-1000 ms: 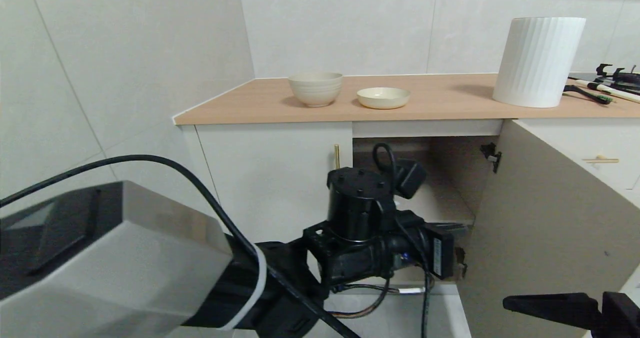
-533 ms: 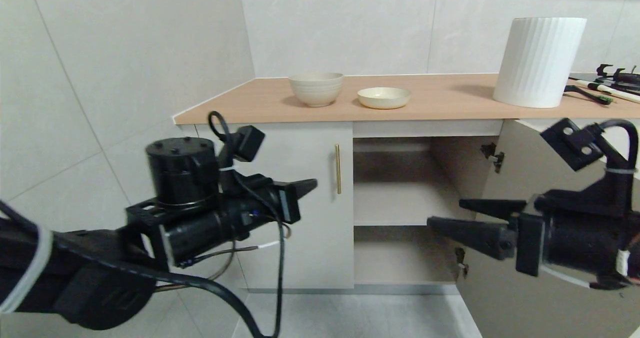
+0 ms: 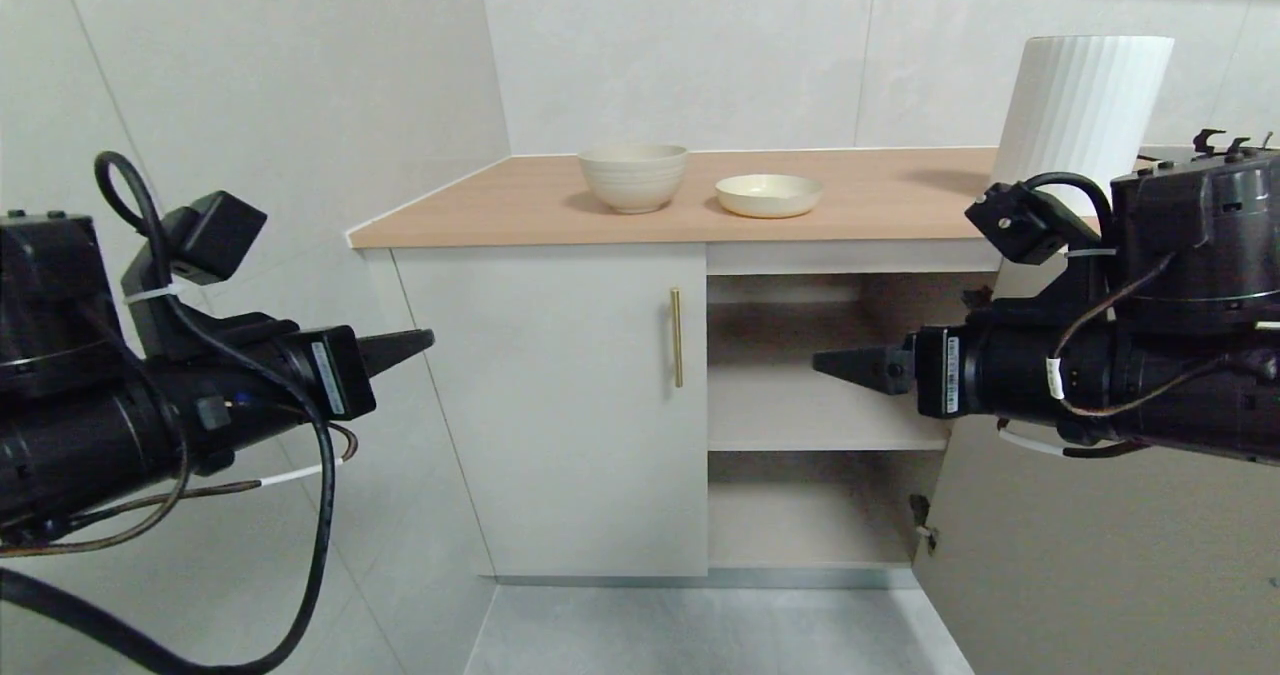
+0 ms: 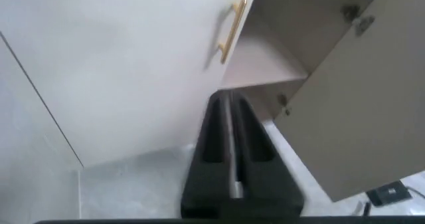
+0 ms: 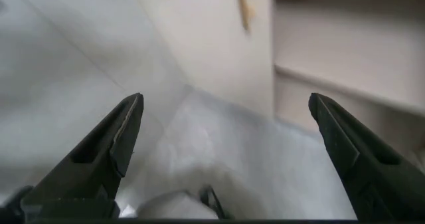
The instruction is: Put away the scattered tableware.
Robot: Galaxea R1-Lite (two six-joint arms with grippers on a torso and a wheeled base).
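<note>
Right gripper (image 3: 830, 364), fingers spread wide and empty, hangs below the light wooden countertop (image 3: 900, 205). We note the shallow cream ceramic dish (image 3: 768, 195) on that countertop, above and slightly left of this gripper; the beige ribbed bowl (image 3: 632, 177) sits just beside it, farther left. Left gripper (image 3: 415, 338), clamped on nothing, hangs beyond the countertop's left end. We judge the right arm nearer.

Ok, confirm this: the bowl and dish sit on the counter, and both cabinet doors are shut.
Not both. The bowl and dish do sit on the counter, but only the left door is shut; the right door stands open, as the head view shows.
</note>
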